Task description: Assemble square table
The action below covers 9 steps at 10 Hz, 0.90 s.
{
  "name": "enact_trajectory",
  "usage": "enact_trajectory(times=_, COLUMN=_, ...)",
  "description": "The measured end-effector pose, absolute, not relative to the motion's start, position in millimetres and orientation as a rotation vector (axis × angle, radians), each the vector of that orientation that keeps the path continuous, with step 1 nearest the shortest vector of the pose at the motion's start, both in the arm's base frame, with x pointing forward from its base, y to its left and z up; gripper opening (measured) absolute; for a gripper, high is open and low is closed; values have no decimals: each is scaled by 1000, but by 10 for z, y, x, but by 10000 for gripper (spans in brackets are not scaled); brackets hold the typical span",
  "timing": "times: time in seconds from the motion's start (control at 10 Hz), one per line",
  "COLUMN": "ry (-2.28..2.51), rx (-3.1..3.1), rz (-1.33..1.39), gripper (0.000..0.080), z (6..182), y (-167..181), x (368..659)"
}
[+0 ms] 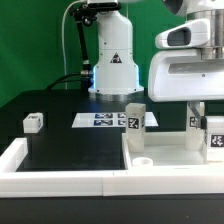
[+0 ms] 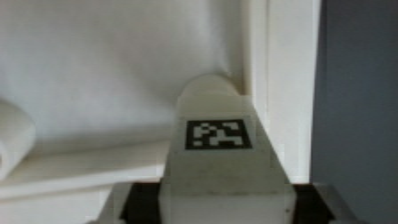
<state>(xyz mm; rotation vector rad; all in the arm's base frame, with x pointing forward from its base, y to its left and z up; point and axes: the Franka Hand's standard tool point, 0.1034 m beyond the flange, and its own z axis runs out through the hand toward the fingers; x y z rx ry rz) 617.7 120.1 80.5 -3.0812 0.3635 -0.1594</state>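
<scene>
In the wrist view my gripper (image 2: 217, 204) is shut on a white block leg (image 2: 217, 150) that bears a black-and-white tag. The dark fingers (image 2: 143, 203) press on both of its sides. The leg's rounded tip lies over the white square tabletop (image 2: 107, 80), next to its raised rim (image 2: 281, 60). In the exterior view the gripper (image 1: 205, 118) hangs at the far right over the tabletop (image 1: 170, 148), with the held leg (image 1: 214, 140) below it. A second leg (image 1: 134, 115) stands at the tabletop's far corner. A third leg (image 1: 33, 122) lies on the exterior view's left.
The marker board (image 1: 100, 120) lies flat in the middle of the black table. The long white border wall (image 1: 60, 180) runs along the front and up the left side. The robot base (image 1: 112, 60) stands at the back. A round boss (image 1: 143, 158) sits on the tabletop's near corner.
</scene>
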Motion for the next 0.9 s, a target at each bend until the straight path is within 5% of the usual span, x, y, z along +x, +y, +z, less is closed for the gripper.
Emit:
enact_trajectory(times=0.8, ry=1521, rx=-2683, rz=-107, gripper=292, z=789, y=1208, x=6181)
enact_trajectory(times=0.9, ry=1534, rx=-2672, rz=-103, gripper=368, z=787, y=1217, x=6178)
